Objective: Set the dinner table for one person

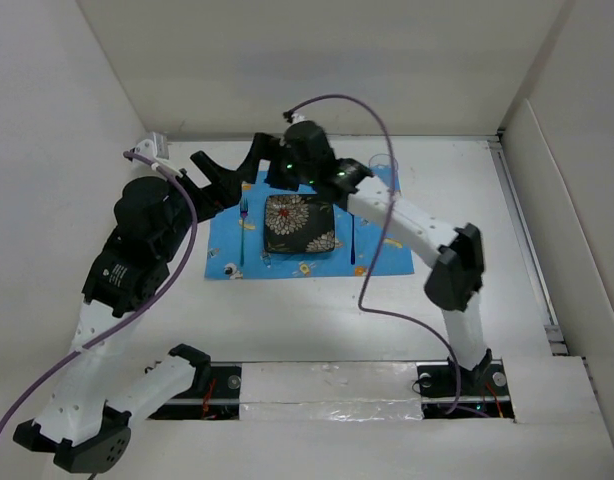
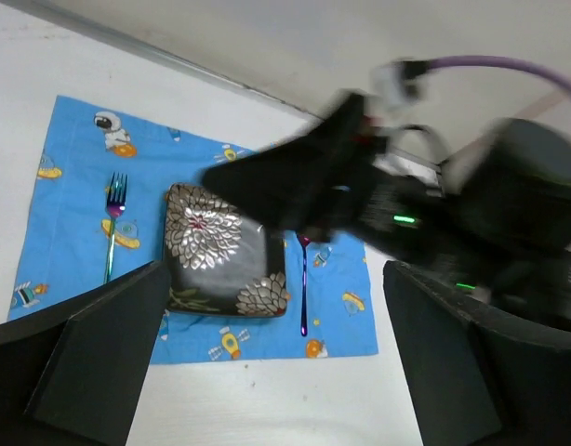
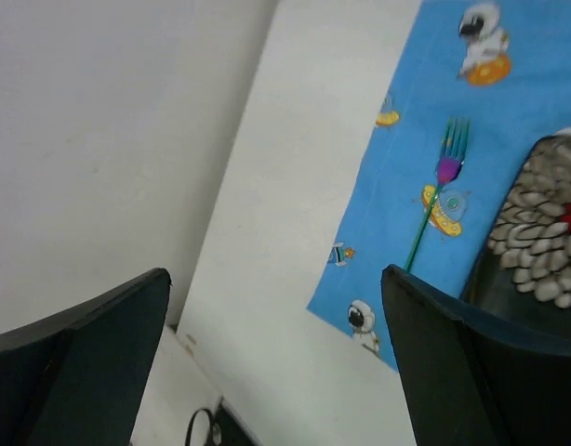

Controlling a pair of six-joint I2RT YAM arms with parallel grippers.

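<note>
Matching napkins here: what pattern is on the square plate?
The plate is dark with large pale flowers; clearest in the left wrist view.

Floral square plate on blue cloth mat, white matte tabletop.
Metal fork left of plate, slim metal utensil right.

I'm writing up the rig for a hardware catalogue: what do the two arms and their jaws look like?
Left arm and right arm: white links, bulky black joints. A purple cable loops along each. Green lights glow on the right wrist. Jaws are broad, flat, matte black.
</note>
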